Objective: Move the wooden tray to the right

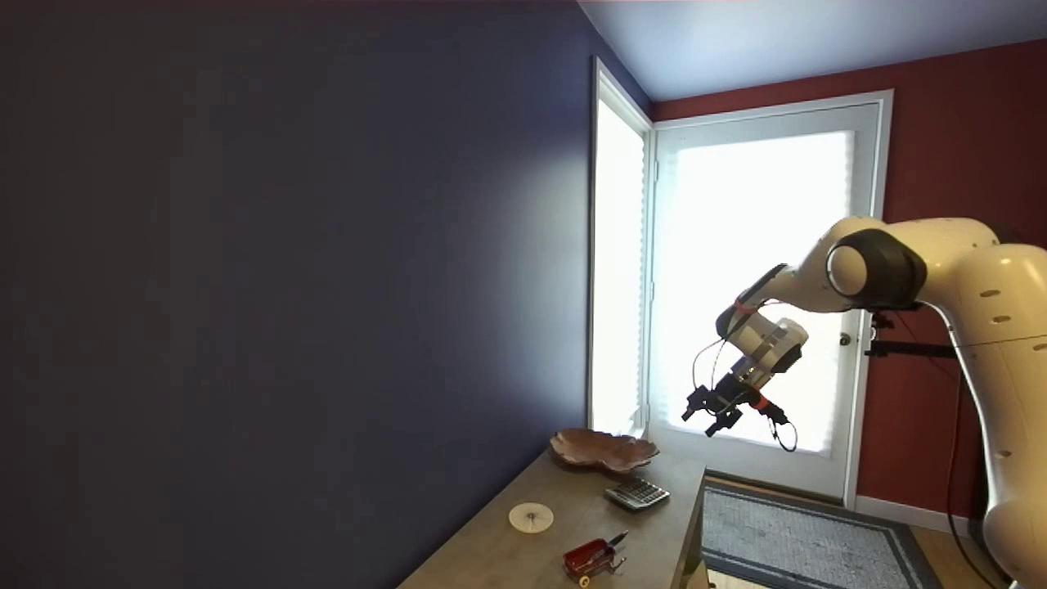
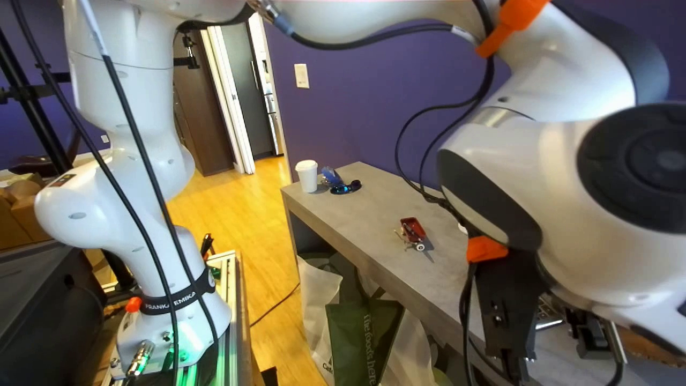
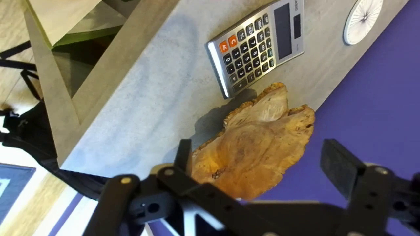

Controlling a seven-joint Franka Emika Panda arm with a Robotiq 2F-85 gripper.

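- Wooden tray (image 1: 601, 451): apart from the end effector (image 3: 259, 157), just beside the calculator (image 3: 257, 48); likely to tip if pinched on one side.
- End effector: wide, holding nothing.
- Calculator: could get shoved by a sideways drag.

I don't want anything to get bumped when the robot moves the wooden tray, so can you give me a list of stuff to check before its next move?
1. Pincer open: ok, it stands wide open in the wrist view.
2. Wooden tray empty: ok, nothing shows lying in the part in view.
3. Pincer down at the wooden tray: not ok, in an exterior view it hangs in the air, apart from it.
4. Calculator not touching the wooden tray: ok, close by, but a gap shows.
5. Wooden tray free of the wall: cannot tell, its rim overlaps the wall in the wrist view, but contact isn't clear.
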